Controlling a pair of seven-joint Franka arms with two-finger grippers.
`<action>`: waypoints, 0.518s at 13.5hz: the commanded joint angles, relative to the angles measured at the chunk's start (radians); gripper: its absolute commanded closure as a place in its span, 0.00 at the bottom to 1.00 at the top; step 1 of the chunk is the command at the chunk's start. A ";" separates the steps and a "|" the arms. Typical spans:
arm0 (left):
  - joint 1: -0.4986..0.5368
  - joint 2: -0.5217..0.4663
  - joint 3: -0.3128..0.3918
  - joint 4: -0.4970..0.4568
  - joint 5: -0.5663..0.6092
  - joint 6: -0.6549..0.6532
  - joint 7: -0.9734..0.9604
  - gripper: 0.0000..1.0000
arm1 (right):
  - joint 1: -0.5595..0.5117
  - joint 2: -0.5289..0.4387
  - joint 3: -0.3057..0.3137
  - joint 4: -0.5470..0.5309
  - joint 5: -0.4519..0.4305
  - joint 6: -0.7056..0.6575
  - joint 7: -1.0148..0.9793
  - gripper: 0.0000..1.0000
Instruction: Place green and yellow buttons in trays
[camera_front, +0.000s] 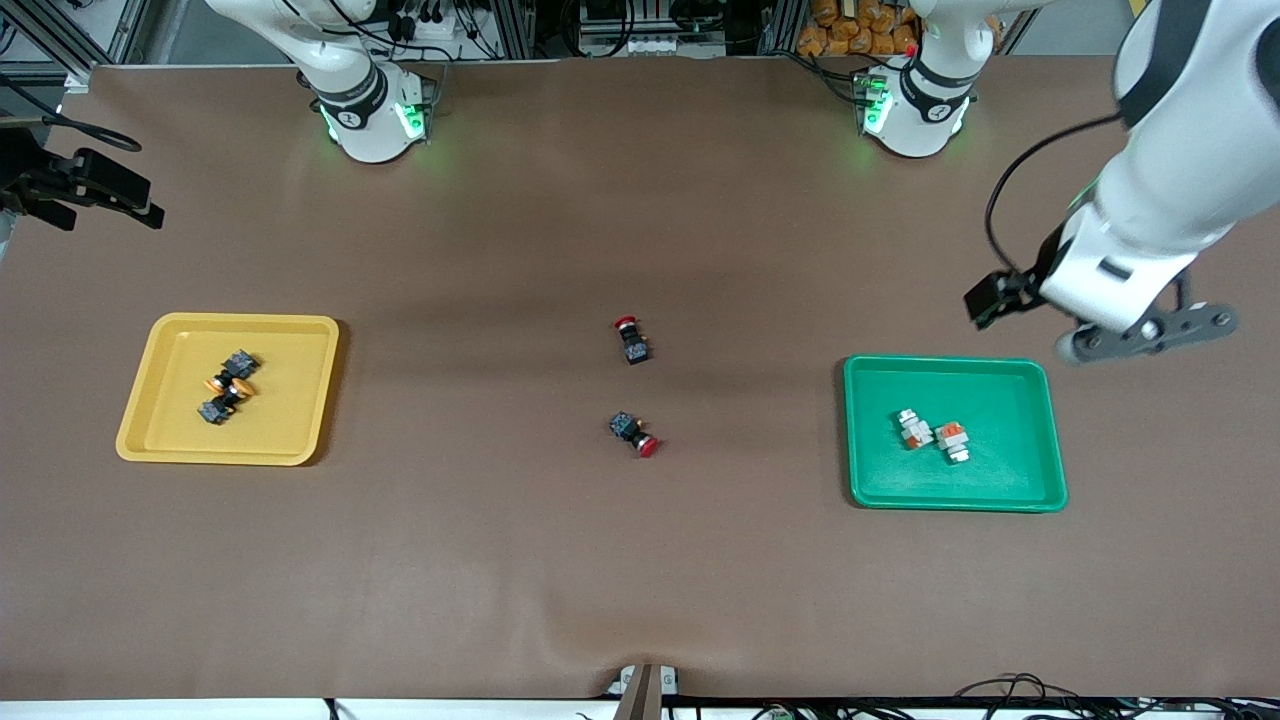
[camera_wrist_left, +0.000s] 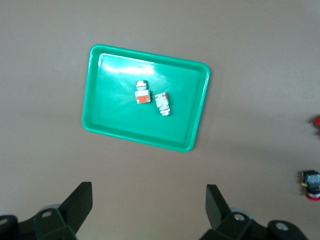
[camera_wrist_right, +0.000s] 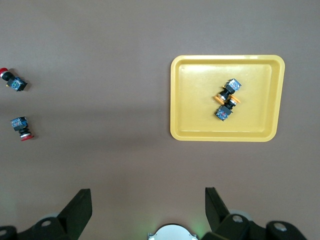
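Two white-and-orange green buttons (camera_front: 913, 428) (camera_front: 953, 440) lie in the green tray (camera_front: 1010, 460) toward the left arm's end of the table. They also show in the left wrist view (camera_wrist_left: 142, 93), in the tray (camera_wrist_left: 115, 110). Two black-blue yellow buttons with orange caps (camera_front: 238, 366) (camera_front: 215, 405) lie touching in the yellow tray (camera_front: 290, 400); the right wrist view shows them (camera_wrist_right: 230, 89) in that tray (camera_wrist_right: 195, 100). My left gripper (camera_front: 1150, 335) (camera_wrist_left: 149, 202) is open and empty, high beside the green tray. My right gripper (camera_wrist_right: 148, 200) is open and empty, high above bare table by its own base.
Two black switches with red caps (camera_front: 631, 340) (camera_front: 633, 433) lie on the brown table between the trays; the right wrist view shows them too (camera_wrist_right: 14, 82) (camera_wrist_right: 21, 127). Both show at the edge of the left wrist view (camera_wrist_left: 311, 184).
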 joint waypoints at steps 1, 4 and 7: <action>-0.086 -0.082 0.157 -0.019 -0.088 -0.046 0.060 0.00 | -0.016 0.004 0.014 0.019 0.003 0.038 -0.012 0.00; -0.146 -0.133 0.277 -0.037 -0.123 -0.071 0.201 0.00 | -0.016 0.006 0.014 0.017 0.003 0.037 -0.002 0.00; -0.200 -0.180 0.387 -0.091 -0.153 -0.069 0.276 0.00 | -0.023 0.006 0.013 0.011 0.003 0.032 0.002 0.00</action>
